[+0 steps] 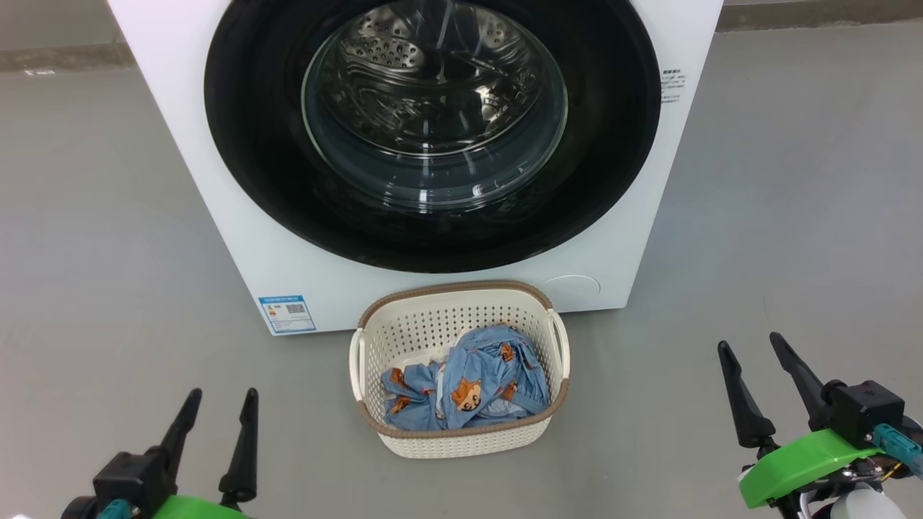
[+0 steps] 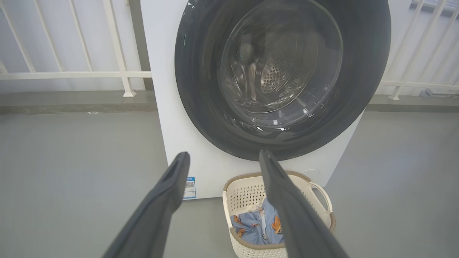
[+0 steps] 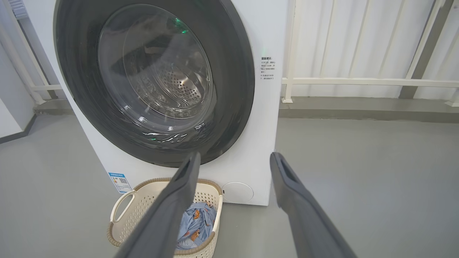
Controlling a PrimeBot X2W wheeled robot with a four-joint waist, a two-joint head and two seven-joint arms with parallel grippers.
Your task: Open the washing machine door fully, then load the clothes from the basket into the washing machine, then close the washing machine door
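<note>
Flanking the basket [image 1: 451,287], grey floor [image 1: 108,216] spreads wide beside the washing machine [image 1: 288,267].

Grey floor [image 1: 108,216]; washing machine [image 1: 238,216], basket [image 1: 461,440] standing on it

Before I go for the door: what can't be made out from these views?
- Door top: cut off by every view's upper edge.
- Print beside the door, and the label: too small to read, head view.
- Clothes: the top folds hide how many lie below in the basket, head view; a finger covers part, left wrist view.
</note>
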